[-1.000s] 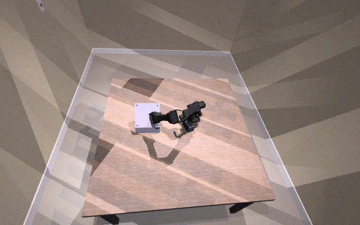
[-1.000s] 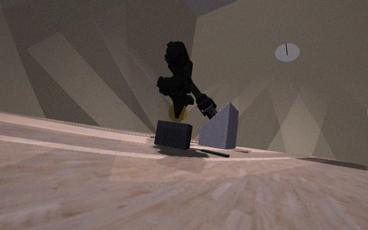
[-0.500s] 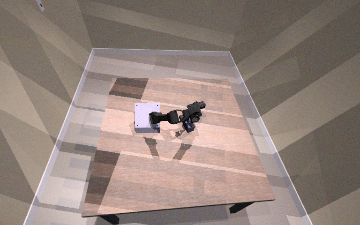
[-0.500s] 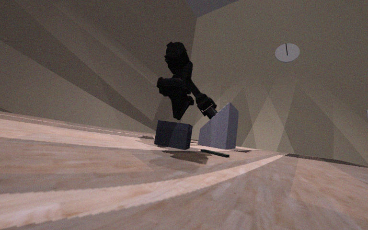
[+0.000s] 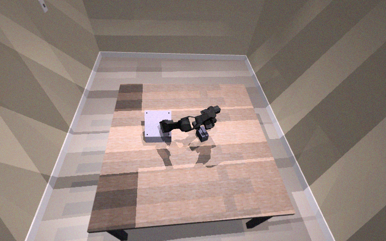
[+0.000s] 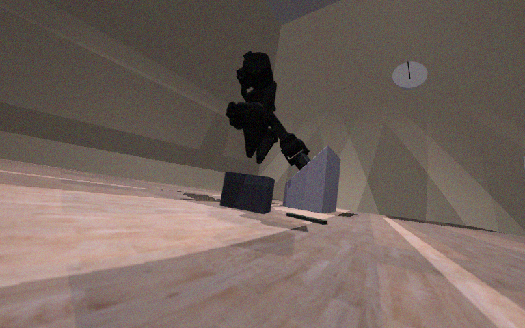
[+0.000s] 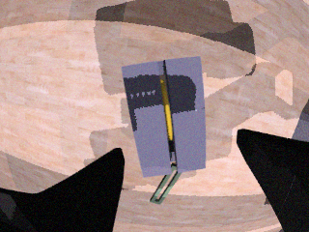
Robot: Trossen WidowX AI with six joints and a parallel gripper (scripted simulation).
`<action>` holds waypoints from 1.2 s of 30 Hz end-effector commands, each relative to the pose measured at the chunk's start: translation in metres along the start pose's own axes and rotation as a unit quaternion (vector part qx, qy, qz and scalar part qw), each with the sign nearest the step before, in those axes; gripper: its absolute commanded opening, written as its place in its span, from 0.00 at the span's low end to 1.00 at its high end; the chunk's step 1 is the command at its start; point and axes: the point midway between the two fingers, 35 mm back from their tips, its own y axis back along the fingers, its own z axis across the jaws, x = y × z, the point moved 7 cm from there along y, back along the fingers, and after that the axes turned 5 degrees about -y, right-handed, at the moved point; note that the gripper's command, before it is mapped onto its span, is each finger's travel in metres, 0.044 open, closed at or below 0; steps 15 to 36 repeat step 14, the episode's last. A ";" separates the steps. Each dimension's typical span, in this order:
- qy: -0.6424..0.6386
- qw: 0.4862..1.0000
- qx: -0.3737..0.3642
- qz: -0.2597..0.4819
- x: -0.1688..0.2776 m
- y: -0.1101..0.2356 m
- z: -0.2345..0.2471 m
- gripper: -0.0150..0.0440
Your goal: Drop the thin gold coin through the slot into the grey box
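Note:
The grey box [image 5: 202,135] [image 6: 246,193] [image 7: 189,140] stands closed on the table. The gold coin [image 7: 168,118] shows in the wrist view only as a thin yellow strip, edge-on within the lid's dark slot and lined up with it. No part of the coin stands visibly above the box in the exterior view; its depth inside is hidden. My gripper [image 6: 254,158] [image 7: 182,146] is open and empty above the box, with one finger on each side of the slot line. The dark-green holder [image 6: 306,218] [image 7: 155,201] lies just beyond one end of the box, without the coin.
The arm's pale mounting block [image 5: 152,123] [image 6: 311,187] stands behind the holder in the exterior view and left of the box in the top view. The table's front edge [image 5: 190,224] is far from the box. Shadows cross the table and lid.

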 end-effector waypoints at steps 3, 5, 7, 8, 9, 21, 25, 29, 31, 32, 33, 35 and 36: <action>-0.001 1.000 -0.006 0.000 0.000 0.036 -0.002 1.00; -0.001 1.000 -0.006 0.000 0.000 0.036 -0.002 1.00; -0.001 1.000 -0.006 0.000 0.000 0.036 -0.002 1.00; -0.001 1.000 -0.006 0.000 0.000 0.036 -0.002 1.00; -0.001 1.000 -0.006 0.000 0.000 0.036 -0.002 1.00; -0.001 1.000 -0.006 0.000 0.000 0.036 -0.002 1.00; -0.001 1.000 -0.006 0.000 0.000 0.036 -0.002 1.00; -0.001 1.000 -0.006 0.000 0.000 0.036 -0.002 1.00; -0.001 1.000 -0.006 0.000 0.000 0.036 -0.002 1.00; -0.001 1.000 -0.006 0.000 0.000 0.036 -0.002 1.00; -0.001 1.000 -0.006 0.000 0.000 0.036 -0.002 1.00; -0.001 1.000 -0.006 0.000 0.000 0.036 -0.002 1.00; -0.001 1.000 -0.006 0.000 0.000 0.036 -0.002 1.00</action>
